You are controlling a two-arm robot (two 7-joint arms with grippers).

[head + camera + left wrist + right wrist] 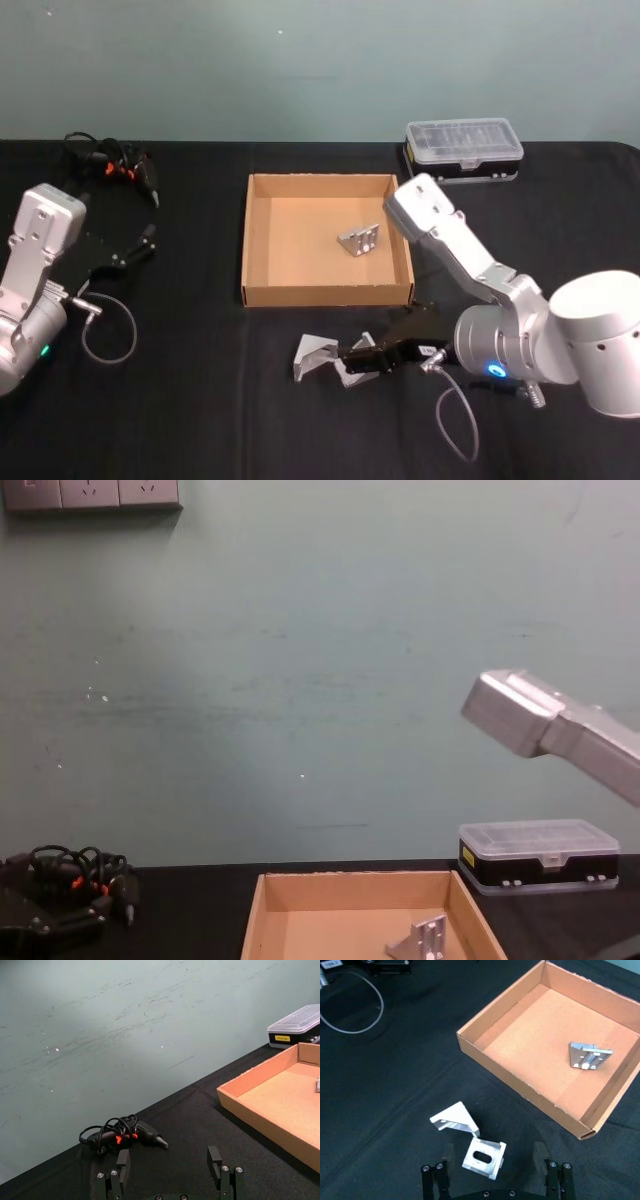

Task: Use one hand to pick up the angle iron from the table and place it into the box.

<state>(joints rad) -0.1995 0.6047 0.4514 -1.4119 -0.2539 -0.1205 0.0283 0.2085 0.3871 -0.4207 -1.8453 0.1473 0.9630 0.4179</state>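
I hold the black two-finger right end effector (pixel 493 1152) wide open astride the nearest silver metal angle iron (pixel 482 1160), so closing should pinch it; left end effector (pixel 169 1160) parked, also spread.

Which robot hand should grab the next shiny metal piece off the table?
The right. The right gripper hangs open with one angle iron between its fingers, just in front of the box. The left gripper sits far off at the left side of the table.
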